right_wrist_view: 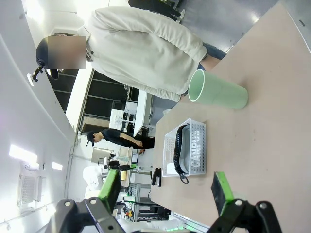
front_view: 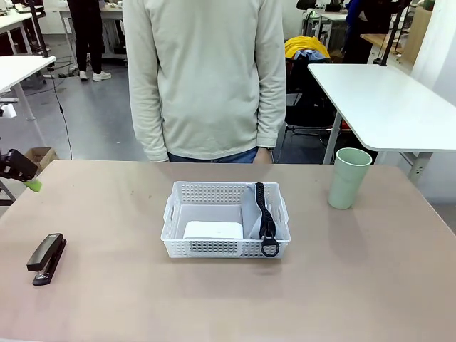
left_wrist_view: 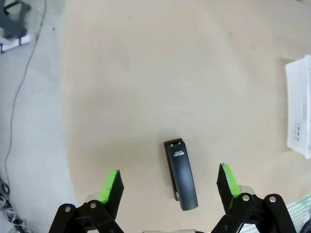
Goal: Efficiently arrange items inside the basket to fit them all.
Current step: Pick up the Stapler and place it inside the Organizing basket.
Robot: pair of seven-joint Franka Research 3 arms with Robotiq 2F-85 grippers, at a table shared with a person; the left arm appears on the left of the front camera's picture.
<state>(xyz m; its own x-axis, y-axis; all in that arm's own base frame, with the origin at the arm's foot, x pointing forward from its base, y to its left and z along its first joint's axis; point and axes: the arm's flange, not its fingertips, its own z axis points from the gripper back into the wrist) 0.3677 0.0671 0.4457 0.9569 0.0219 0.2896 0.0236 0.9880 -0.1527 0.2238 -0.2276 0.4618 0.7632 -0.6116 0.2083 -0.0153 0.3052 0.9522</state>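
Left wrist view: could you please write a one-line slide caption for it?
Open left hand poised above the black stapler on the tan table, white basket at the frame's edge.

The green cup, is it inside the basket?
No, the green cup stands upright on the table, apart from the basket.

your work surface is a tan table (front_view: 107, 214), matte, with a few faint marks. a person (front_view: 206, 78) in a cream long-sleeved top and blue jeans stands at its far edge, centred. behind them you have the right white table (front_view: 385, 100), with a yellow garment (front_view: 306, 47) heaped beyond it. far side, left: the left white table (front_view: 18, 71), a black cable (front_view: 63, 107) trailing over the grey floor, and an open cardboard box (front_view: 41, 155) near the tan table's corner.
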